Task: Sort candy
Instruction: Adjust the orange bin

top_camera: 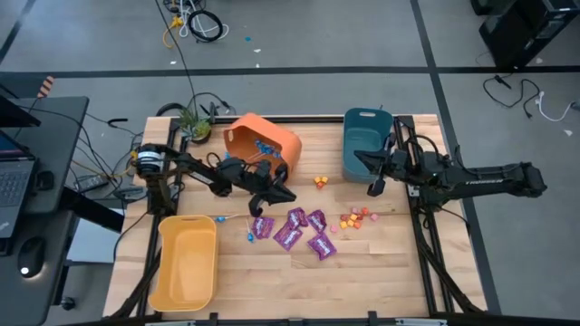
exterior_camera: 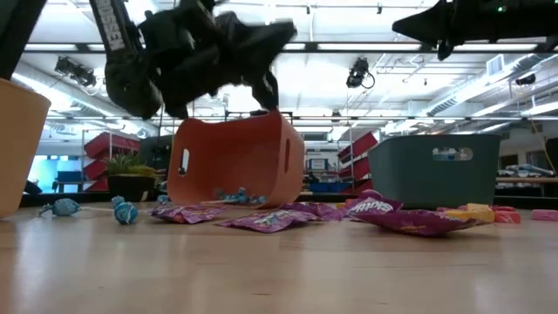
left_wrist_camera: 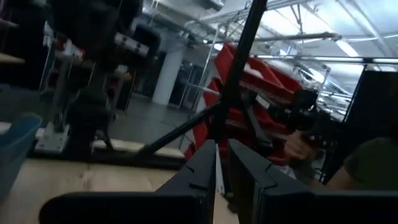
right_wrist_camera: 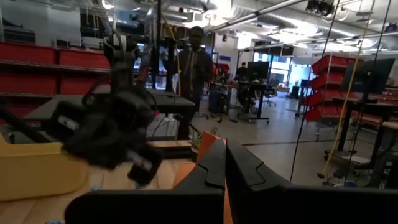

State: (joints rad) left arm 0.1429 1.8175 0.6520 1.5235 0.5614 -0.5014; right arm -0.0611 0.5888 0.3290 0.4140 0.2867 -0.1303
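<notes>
Purple packets (top_camera: 295, 230) lie flat, clustered at frame centre. Blue lollipops (top_camera: 248, 236) rest just left of them, more inside the tipped orange bin (top_camera: 263, 145). Small orange and pink pieces (top_camera: 354, 217) scatter to the right.

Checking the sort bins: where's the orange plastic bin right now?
In the high view the orange plastic bin lies tipped at the table's back, left of the teal plastic bin, blue lollipops inside, the left tool just in front.

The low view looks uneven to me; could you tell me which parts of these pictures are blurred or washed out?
Low view: the left gripper is smeared, ceiling lights glare. Right wrist view: the left arm is blurred. High view: evenly lit, purple packets crisp.
</notes>
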